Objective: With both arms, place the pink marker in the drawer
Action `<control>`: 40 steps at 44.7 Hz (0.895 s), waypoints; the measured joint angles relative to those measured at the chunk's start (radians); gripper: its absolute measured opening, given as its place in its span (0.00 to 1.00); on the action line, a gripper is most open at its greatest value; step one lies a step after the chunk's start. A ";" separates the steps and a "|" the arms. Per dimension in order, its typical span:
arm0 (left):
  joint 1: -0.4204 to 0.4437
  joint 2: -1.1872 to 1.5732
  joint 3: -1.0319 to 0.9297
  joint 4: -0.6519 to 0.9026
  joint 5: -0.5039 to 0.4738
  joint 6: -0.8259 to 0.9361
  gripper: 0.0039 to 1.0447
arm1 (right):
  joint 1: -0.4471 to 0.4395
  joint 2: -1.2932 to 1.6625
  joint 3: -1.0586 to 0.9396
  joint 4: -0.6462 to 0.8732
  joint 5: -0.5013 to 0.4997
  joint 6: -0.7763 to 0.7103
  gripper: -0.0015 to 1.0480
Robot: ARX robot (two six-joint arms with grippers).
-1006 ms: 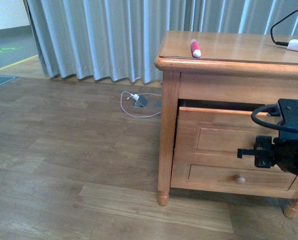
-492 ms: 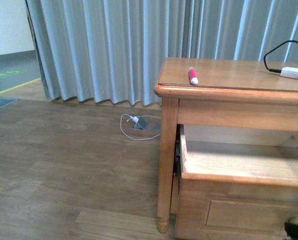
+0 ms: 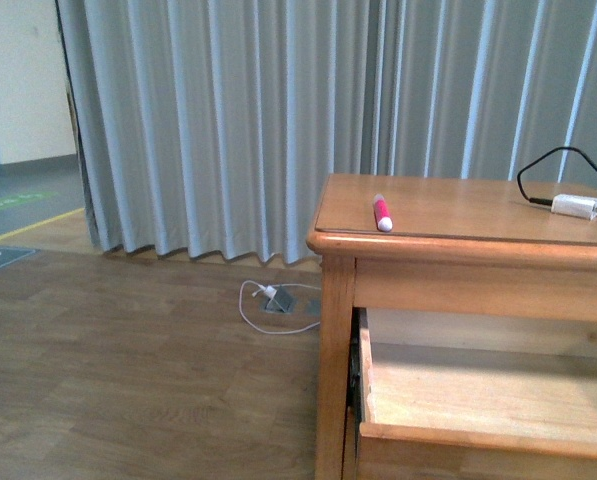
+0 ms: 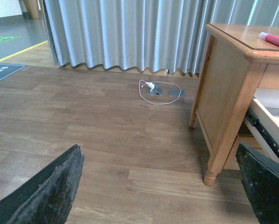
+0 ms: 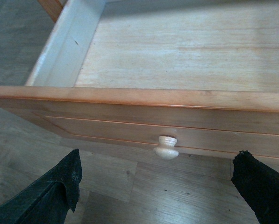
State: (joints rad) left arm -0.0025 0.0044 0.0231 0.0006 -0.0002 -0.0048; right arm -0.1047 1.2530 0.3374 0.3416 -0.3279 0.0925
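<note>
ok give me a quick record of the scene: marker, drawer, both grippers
pink marker: lying on the cabinet top, toward its left end, not gripped
drawer: pulled open, bare wood inside as far as shown
knob: on the drawer front, not gripped
left gripper: open, holding nothing, off to the cabinet's side
right gripper: open, holding nothing, in front of the knob
charger plug: on the cabinet top, right end

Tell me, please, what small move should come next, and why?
Probably raise the left end effector, which is open, toward the marker. The drawer is already pulled out and empty, while the marker lies on the cabinet top.
</note>
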 joint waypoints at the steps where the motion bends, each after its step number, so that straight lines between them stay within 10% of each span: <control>1: 0.000 0.000 0.000 0.000 0.000 0.000 0.95 | -0.018 -0.064 0.000 -0.059 -0.021 -0.003 0.92; 17: 0.000 0.000 0.000 0.000 0.000 0.000 0.95 | -0.356 -0.723 0.098 -0.724 -0.393 -0.084 0.92; 40: -0.011 0.008 0.001 -0.006 -0.018 -0.008 0.95 | -0.360 -0.782 0.099 -0.772 -0.424 -0.065 0.92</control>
State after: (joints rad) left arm -0.0135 0.0120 0.0242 -0.0059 -0.0181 -0.0132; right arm -0.4644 0.4706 0.4362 -0.4305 -0.7521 0.0273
